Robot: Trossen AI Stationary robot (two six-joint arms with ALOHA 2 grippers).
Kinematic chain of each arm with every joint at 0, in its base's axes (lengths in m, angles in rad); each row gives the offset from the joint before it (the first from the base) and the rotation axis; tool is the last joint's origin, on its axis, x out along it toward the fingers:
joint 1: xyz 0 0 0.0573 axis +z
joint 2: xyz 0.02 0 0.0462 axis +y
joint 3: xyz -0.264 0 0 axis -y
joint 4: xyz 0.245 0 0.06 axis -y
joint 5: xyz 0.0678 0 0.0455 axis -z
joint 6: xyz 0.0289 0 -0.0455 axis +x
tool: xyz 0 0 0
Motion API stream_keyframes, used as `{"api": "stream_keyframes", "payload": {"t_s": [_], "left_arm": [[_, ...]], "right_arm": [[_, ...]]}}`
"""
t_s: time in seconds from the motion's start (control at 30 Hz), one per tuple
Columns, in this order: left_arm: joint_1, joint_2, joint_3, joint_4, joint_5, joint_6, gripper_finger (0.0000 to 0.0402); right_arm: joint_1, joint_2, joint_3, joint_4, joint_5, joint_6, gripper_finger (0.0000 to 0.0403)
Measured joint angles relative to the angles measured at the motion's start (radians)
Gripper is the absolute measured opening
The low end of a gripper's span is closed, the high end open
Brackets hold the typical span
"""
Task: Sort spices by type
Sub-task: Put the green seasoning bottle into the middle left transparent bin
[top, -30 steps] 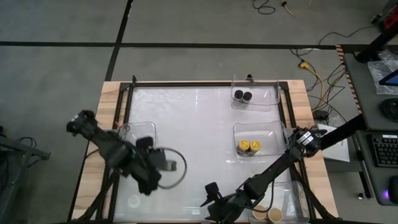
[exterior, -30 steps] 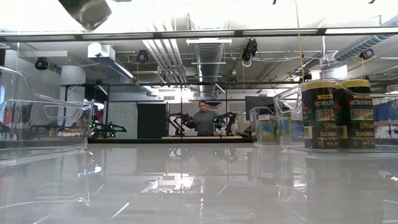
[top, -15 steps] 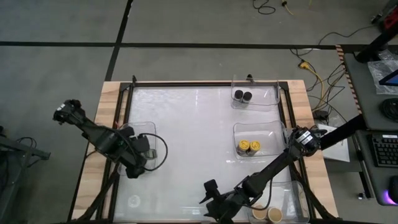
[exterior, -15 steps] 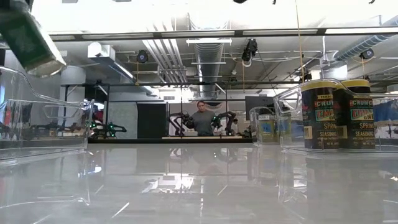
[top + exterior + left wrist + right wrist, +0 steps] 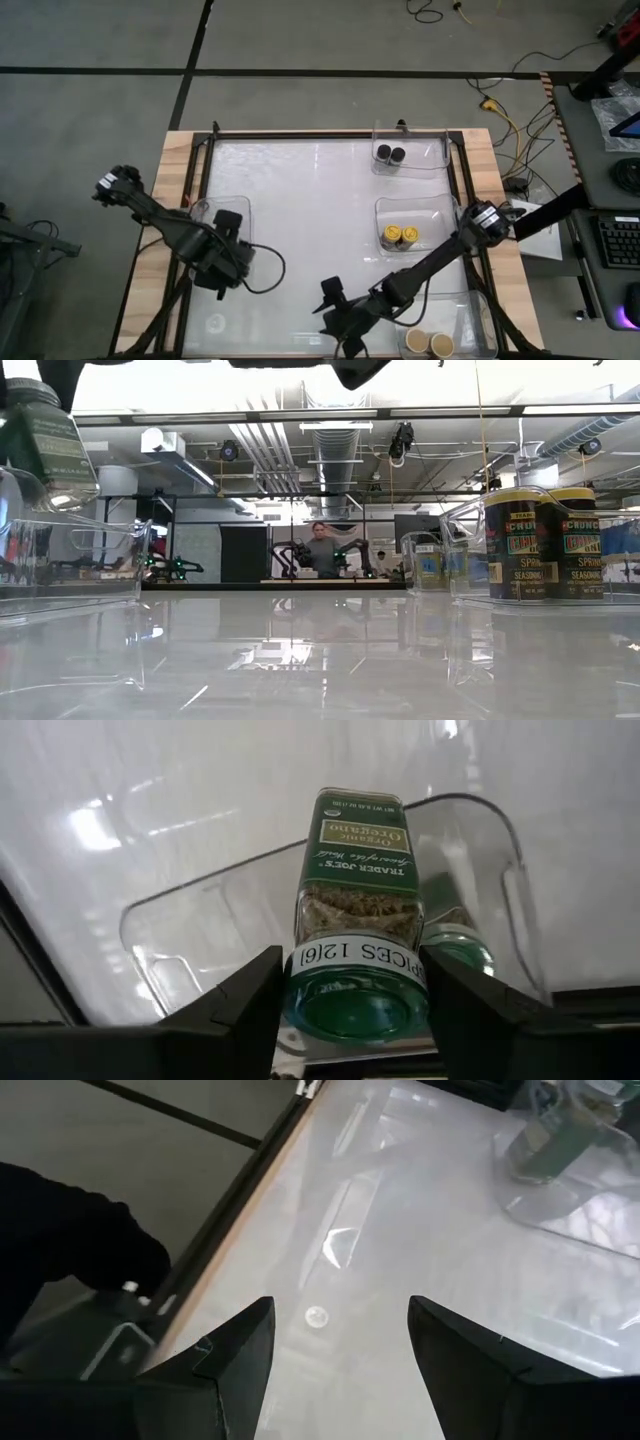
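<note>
My left gripper (image 5: 228, 255) is over the clear bin (image 5: 222, 212) at the table's left and is shut on a green-lidded oregano jar (image 5: 355, 920), which also shows at the upper left of the low view (image 5: 50, 445). A second green-lidded jar (image 5: 456, 946) stands on its base in that bin. My right gripper (image 5: 335, 310) is open and empty above the table's near middle. Two black-lidded jars (image 5: 390, 153), two yellow-lidded jars (image 5: 400, 237) and two tan-lidded jars (image 5: 430, 343) stand in the three right bins. My left gripper pinches the oregano jar at its lid end (image 5: 300, 982) between its two fingers (image 5: 240, 1010), one on each side. The fingers come from above, slanting down. The jar is tilted, lid toward the wrist and base (image 5: 62, 495) lower, clear of the bin's floor.
Three clear bins line the table's right side: far (image 5: 432, 160), middle (image 5: 440, 215) and near (image 5: 478, 320). A raised black frame (image 5: 205, 170) runs around the white table top. The table's middle lies open between the arms. A person (image 5: 322, 552) is in the room beyond.
My left gripper has carried the oregano jar toward the table's left edge, over the left bin, and then lowered it; the jar has come down from the top of the low view to the bin's rim height. My right gripper has shifted slightly.
</note>
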Motion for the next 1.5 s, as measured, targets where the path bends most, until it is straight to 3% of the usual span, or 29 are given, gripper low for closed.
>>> {"api": "stream_keyframes", "payload": {"t_s": [0.2,0.33,0.5,0.83,1.13,1.5], "left_arm": [[0.0,0.02,-0.009,0.002,-0.018,0.067,0.0189],[-0.001,-0.017,-0.012,0.001,-0.07,0.075,0.0189],[-0.002,-0.07,-0.016,0.001,-0.097,0.112,0.0189],[-0.002,-0.148,-0.148,0.001,-0.124,0.363,0.0189],[-0.039,-0.081,-0.179,0.0,-0.129,0.554,0.0188],[-0.07,0.056,-0.119,0.002,-0.141,0.62,0.0188]], "right_arm": [[-0.037,-0.002,0.0,-0.001,0.031,-0.062,0.0219],[-0.069,-0.006,0.005,-0.001,0.103,-0.1,0.0219],[-0.128,-0.008,0.026,0.001,0.109,-0.117,0.0219],[-0.184,-0.008,0.026,0.003,0.11,-0.039,0.0219],[-0.096,-0.008,0.026,0.027,0.456,-0.048,0.0219],[-0.038,-0.008,0.026,0.069,0.554,0.059,0.0219]]}}
